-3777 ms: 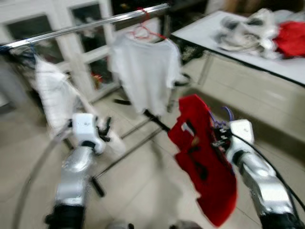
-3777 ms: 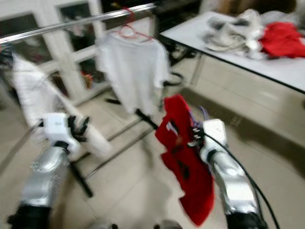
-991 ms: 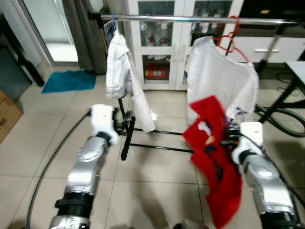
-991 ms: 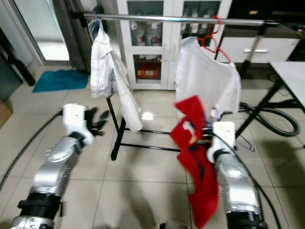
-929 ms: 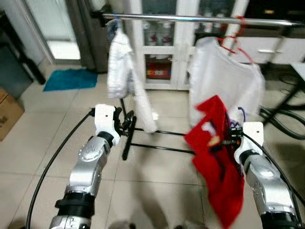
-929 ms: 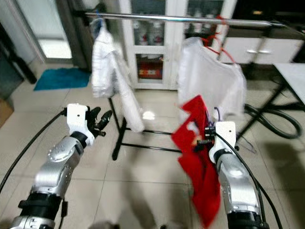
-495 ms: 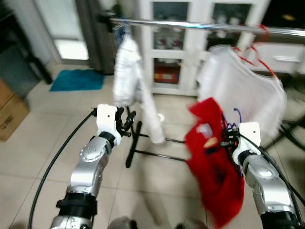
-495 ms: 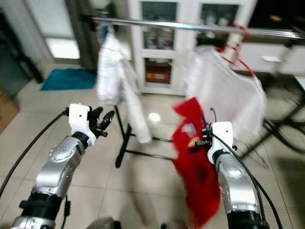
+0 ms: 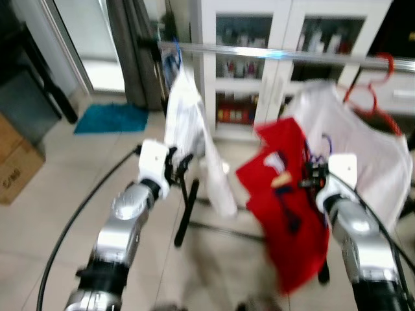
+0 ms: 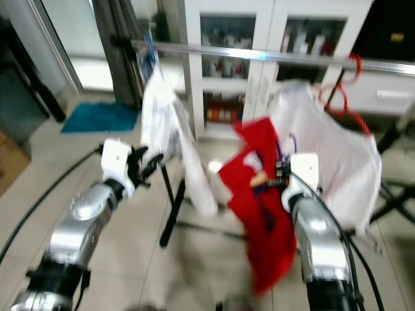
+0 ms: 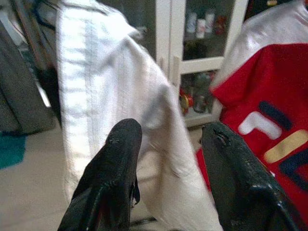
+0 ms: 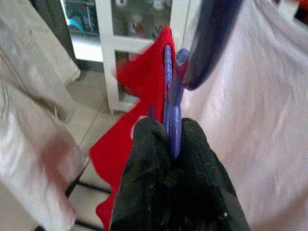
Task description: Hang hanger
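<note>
Two garments already hang on the metal rail (image 9: 279, 54): a white shirt (image 9: 188, 123) near its left end and a white T-shirt (image 9: 363, 149) on a red hanger (image 9: 369, 91) toward its right end. Between them, below the rail, the right gripper (image 12: 166, 139) pinches the purple hanger (image 12: 169, 106) carrying a red shirt (image 9: 285, 201), its fingers pressed onto the plastic. The left gripper (image 11: 168, 159) is raised with fingers spread, just before the white shirt. A glass-fronted cabinet (image 9: 259, 39) stands behind.
</note>
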